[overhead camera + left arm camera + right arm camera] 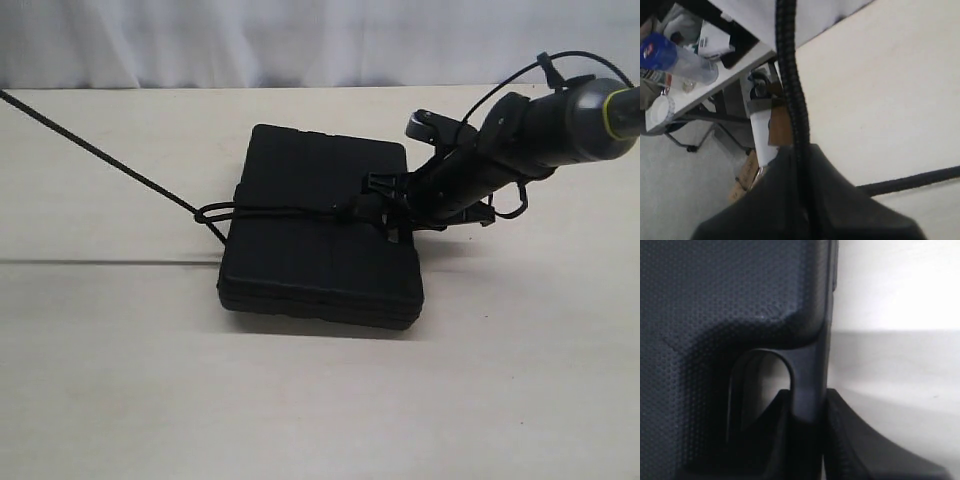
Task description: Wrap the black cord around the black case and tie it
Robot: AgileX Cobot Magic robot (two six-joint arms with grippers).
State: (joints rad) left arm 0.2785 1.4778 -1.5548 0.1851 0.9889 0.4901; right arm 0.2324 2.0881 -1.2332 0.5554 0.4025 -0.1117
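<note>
On the counter [320, 400] lies the black case [320, 270], the black cord [280, 211] wrapped across it. The right gripper [810, 432] has its jaws pinching the case's handle [807, 385]; the left gripper [800, 157] has its jaws clamped on the cord.

The cord [100, 151] and dimpled case [310, 255] are black.

No text, brand or number can be read in any of the three views.

Left wrist view: the bottle [675, 60] lying on the side table [735, 67] has a blue label [655, 52] with red and white marks on it, too blurred for you to read. The white carton [712, 42] near it carries dark print, too small and soft to make out. Log both as illegible.
</note>
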